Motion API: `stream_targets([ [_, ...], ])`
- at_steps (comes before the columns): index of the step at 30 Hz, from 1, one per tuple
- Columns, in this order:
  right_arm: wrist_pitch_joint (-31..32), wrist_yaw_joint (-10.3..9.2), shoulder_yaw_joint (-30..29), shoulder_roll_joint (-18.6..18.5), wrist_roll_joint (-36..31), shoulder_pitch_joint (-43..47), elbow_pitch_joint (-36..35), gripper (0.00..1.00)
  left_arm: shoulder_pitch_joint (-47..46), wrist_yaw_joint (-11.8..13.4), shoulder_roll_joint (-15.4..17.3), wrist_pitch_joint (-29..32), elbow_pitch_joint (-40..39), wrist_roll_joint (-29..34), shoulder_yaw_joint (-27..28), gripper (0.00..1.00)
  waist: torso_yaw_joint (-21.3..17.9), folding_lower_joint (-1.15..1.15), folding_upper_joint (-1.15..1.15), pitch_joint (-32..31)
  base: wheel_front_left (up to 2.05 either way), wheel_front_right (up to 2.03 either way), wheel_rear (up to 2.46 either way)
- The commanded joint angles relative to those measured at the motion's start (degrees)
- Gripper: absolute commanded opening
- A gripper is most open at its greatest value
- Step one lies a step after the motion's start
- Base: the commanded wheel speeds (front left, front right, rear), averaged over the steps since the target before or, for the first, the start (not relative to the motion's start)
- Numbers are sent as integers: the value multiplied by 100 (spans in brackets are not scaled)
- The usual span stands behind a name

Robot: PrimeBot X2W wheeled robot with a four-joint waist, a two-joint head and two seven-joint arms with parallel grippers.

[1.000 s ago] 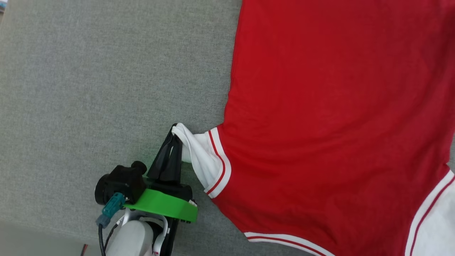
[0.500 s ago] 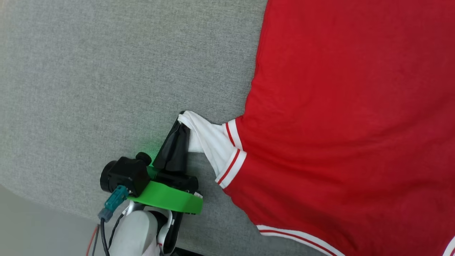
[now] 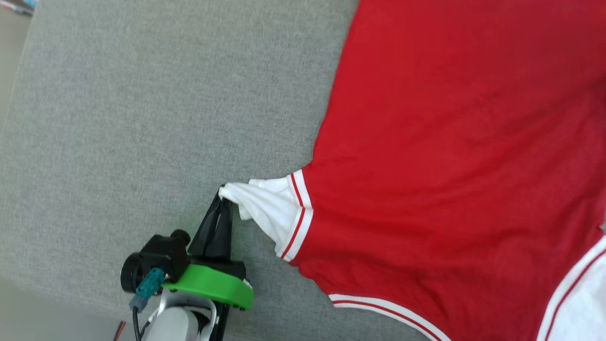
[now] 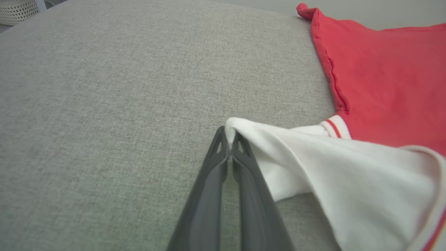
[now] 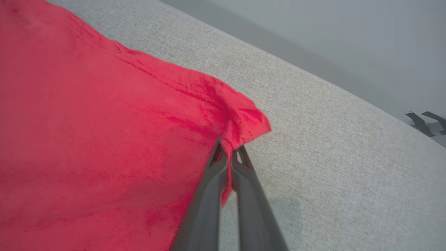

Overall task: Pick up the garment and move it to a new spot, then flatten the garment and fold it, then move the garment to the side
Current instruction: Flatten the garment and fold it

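- The red T-shirt (image 3: 450,156) lies spread over a grey fabric-covered surface (image 3: 142,118), taking up the right side of the head view, with its red body mostly flat and lightly wrinkled.
- Its white sleeve (image 3: 267,208), edged where it joins the body with red-and-white striped trim (image 3: 298,215), is drawn out to the left, away from the body.
- The left gripper (image 4: 228,139) has its two dark fingers pressed together on the very tip of that sleeve; a fold of white cloth sits pinched between the fingertips.
- In the left wrist view the sleeve hangs from the pinch with a shadow beneath it, so that part appears lifted slightly off the surface.
- Behind the left fingers, the head view shows a green mount (image 3: 213,286) and a black wrist camera (image 3: 154,258) with a teal plug (image 3: 147,286).
- The right gripper (image 5: 228,150) is clamped shut on a stitched hem corner (image 5: 247,120) of the red body; red cloth runs down between its fingers, and the corner puckers just above the tips.
- That corner lies near the far edge of the grey surface.
- A second white sleeve (image 3: 580,303) shows at the lower right corner of the head view.
- A pale woven basket (image 4: 15,10) sits beyond the surface in the left wrist view.
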Motion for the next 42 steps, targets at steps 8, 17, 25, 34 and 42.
stream_targets([
  [8,-731,-2,-142,-819,631,1848,-810,0,471,-16,12,5,153,69,241,0,-567,0,0,-1039,0,0,0],
  [17,-1342,-2,-972,-832,985,4400,-1072,0,853,25,49,5,198,98,502,0,-920,0,0,-1434,0,0,0],
  [25,-1302,-2,-1460,-115,870,6304,-1125,0,916,-1,65,5,233,138,576,0,-1045,0,0,-1483,0,0,0],
  [34,-1267,-2,-1744,544,401,6722,-1102,100,872,-33,75,5,296,172,622,0,-1072,0,0,-1492,0,0,0],
  [42,-1147,-2,-2979,205,-119,5762,-2621,100,766,-66,67,5,218,268,512,0,-925,0,0,-1440,0,0,0],
])
